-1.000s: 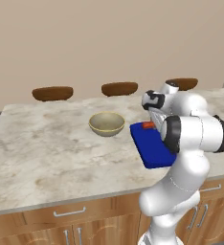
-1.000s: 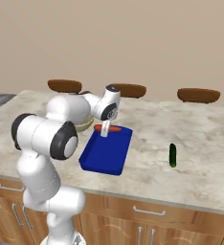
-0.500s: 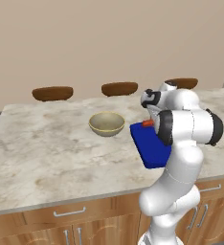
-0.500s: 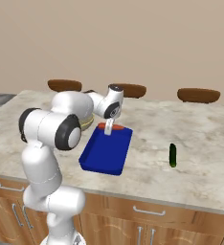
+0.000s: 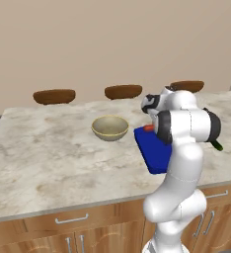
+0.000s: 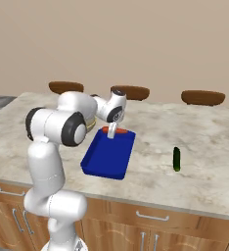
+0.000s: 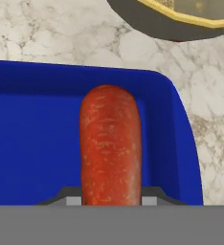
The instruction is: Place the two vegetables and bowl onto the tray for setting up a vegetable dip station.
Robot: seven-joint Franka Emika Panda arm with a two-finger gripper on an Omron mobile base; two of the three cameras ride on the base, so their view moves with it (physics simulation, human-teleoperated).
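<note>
My jaws are closed on the carrot, one fingertip on each side of it near its middle, the rest of it sticking out on both sides of my jaws. I am low over the tray's far end, the end nearest the bowl; whether the carrot already rests on the blue floor or hangs just above it I cannot tell.

The carrot looks stiff and light, its skin slightly rough, so a modest squeeze across its width should hold it without slipping. Being round, it may roll a little once let go, but the tray's low rim should stop it.

Beyond the tray's far corner sits the bowl, on the bench just beside the tray and not touching it. It looks rigid and smooth with a thin rim. I judge the rim the only place my narrow jaws can pinch it, one finger inside and one outside, and it may tip from such an off-centre hold.

On the tray's other side, well apart from it, the dark green vegetable lies on the bench. It is slim and firm-looking like the carrot; I would take it across its middle.
</note>
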